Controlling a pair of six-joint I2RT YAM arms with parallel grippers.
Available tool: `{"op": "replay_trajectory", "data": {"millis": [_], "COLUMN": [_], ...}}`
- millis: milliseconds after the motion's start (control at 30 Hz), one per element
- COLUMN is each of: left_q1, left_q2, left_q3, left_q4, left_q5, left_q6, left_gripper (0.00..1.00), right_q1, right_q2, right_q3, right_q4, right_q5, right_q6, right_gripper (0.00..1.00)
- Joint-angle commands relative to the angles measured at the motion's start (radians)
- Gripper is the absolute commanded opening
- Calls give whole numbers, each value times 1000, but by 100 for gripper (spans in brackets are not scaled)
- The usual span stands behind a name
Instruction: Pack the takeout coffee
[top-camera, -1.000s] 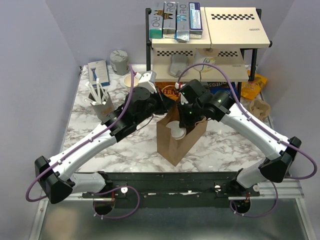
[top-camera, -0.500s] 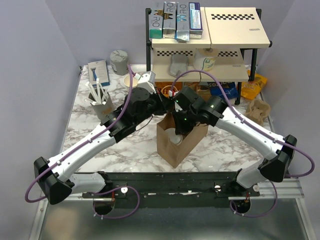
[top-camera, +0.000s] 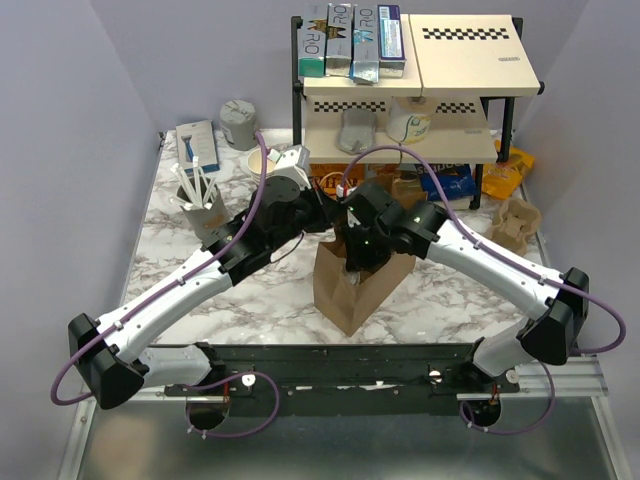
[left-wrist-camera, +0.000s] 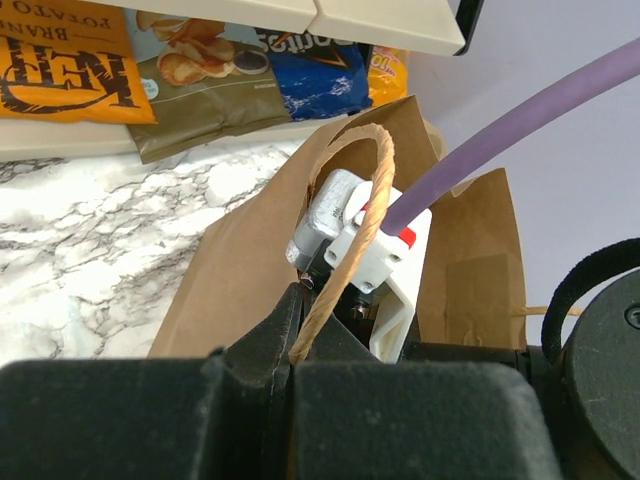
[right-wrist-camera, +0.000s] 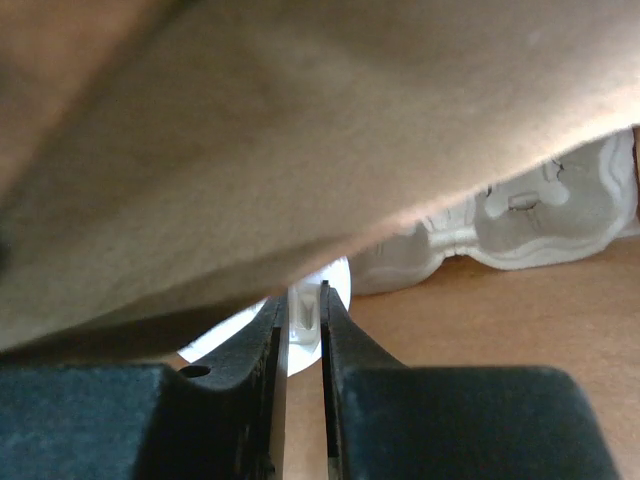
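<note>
Right claw (right-wrist-camera: 300, 322) clamped on coffee (right-wrist-camera: 236, 328) lid, inside bag (top-camera: 345, 290), frame centre; lower straight, release low. Left claw (left-wrist-camera: 295, 338) pinching handle (left-wrist-camera: 372, 195).

On the marbled table (top-camera: 455, 292) are placed a brown paper bag (top-camera: 345, 292) (upright, near the middle), a grey cup of white sticks (top-camera: 204, 214), a shelf rack (top-camera: 470, 149) and a cup carrier (top-camera: 517, 222).

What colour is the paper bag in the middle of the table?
Plain brown, like cardboard. The upright paper bag shows best in the top external view.
</note>
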Motion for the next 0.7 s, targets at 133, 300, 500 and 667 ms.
{"op": "replay_trajectory", "data": {"millis": [133,300,500,667], "left_q1": [-2,-2,-2,-2], "left_q2": [-26,-25,-26,-26], "left_q3": [-8,-7,-8,-7], "left_q4": [30,27,22,22], "left_q5": [-10,-12,-16,-15], "left_q6": [-16,-16,-14,-13], "left_gripper": [0,0,0,0], "right_q1": [13,13,11,11], "right_q2": [-4,-4,-6,-18], "right_q3": [-107,-134,-162,-173], "right_q4": [20,48,59,65], "right_q5": [2,1,2,29], "right_q6": [14,23,37,45], "right_gripper": [1,1,1,12]}}
